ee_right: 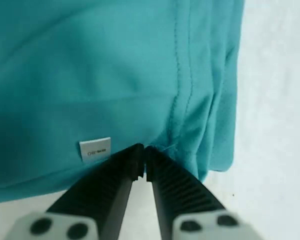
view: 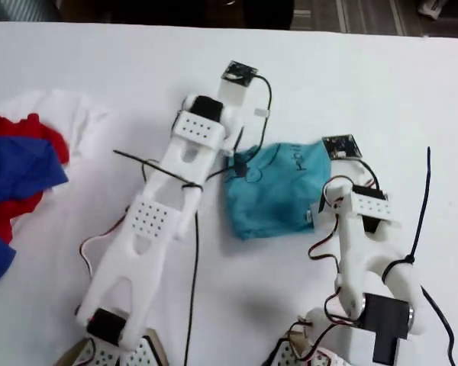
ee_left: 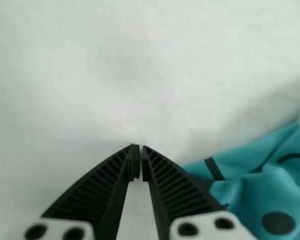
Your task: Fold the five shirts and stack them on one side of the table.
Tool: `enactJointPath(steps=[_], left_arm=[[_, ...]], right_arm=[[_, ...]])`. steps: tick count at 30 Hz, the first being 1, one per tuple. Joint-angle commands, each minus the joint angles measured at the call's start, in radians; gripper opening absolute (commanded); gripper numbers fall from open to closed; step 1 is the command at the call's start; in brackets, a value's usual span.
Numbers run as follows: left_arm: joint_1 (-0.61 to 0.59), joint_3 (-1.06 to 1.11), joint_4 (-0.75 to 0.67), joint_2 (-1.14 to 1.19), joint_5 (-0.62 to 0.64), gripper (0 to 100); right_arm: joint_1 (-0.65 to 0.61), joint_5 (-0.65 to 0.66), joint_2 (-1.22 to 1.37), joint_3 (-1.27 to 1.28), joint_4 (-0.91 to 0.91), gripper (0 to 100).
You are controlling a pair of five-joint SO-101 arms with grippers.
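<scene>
A folded teal shirt [view: 273, 191] lies mid-table between the two arms. My left gripper [ee_left: 139, 151] is shut and empty over bare white table, just off the teal shirt [ee_left: 260, 195]; in the high view it [view: 239, 158] is at the shirt's far left corner. My right gripper [ee_right: 142, 151] is shut, its tips against the hem of the teal shirt [ee_right: 115, 75] beside a small white label [ee_right: 95, 149]. I see no cloth between its fingers. A loose pile with a red shirt [view: 23, 130], a blue shirt [view: 19, 171] and a white shirt [view: 72, 114] sits at the left edge.
The white table [view: 366, 69] is bare along its far side and at the right. Black cables [view: 192, 267] trail from both arms across the near half. The arm bases stand at the near edge.
</scene>
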Motion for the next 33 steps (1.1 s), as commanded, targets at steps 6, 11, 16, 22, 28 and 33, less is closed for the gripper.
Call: enactJointPath(steps=[6, 11, 16, 22, 28, 33], left_arm=[[0.109, -0.308, 0.199, -0.051, 0.0, 4], [0.163, -0.289, 0.261, -0.051, 0.002, 2], [0.16, -0.289, 0.258, -0.049, 0.037, 3], [0.144, -0.295, 0.245, 0.017, 0.048, 3], [0.107, -0.298, 0.23, 0.12, 0.046, 3], [0.018, -0.298, 0.19, 0.138, 0.046, 3]], right_arm=[[0.024, 0.009, -0.058, -0.003, -0.004, 2.0], [0.024, 0.009, -0.058, -0.006, -0.005, 2.0], [0.025, 0.008, -0.058, -0.006, -0.005, 2.0], [0.025, 0.008, -0.058, -0.003, -0.005, 2.0], [0.025, 0.006, -0.058, -0.002, -0.004, 2.0], [0.025, 0.012, -0.058, 0.002, 0.002, 2.0]])
